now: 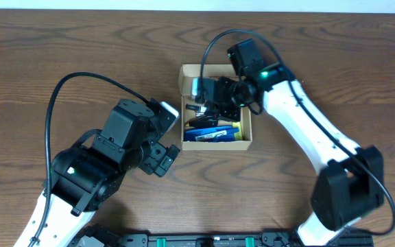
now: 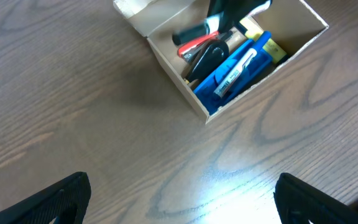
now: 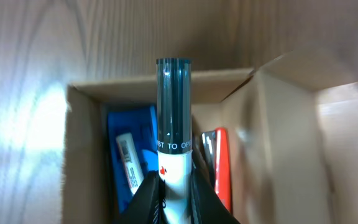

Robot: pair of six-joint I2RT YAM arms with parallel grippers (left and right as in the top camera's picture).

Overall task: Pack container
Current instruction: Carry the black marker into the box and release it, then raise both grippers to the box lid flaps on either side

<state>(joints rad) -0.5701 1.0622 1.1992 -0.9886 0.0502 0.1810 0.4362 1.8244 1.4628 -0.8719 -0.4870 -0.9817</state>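
The container (image 1: 247, 140) is an open tan cardboard box in the middle of the table, with its flap (image 1: 197, 69) folded back at the far side. It holds blue items (image 1: 211, 133), a red pen (image 3: 221, 163) and dark pens. My right gripper (image 1: 210, 97) hangs over the box's far left part, shut on a white marker with a dark teal cap (image 3: 173, 106) that points along the box. In its wrist view the right gripper (image 3: 174, 198) clamps the marker's white barrel. My left gripper (image 1: 171, 137) stands open just left of the box, and the left gripper (image 2: 182, 205) has only bare table between its fingers.
The box (image 2: 169, 70) lies ahead of the left gripper in its wrist view, with blue packs (image 2: 238, 65) and pens inside. Wood-grain table (image 1: 60, 55) surrounds the box. The arms' bases and a black rail (image 1: 204, 240) sit at the near edge.
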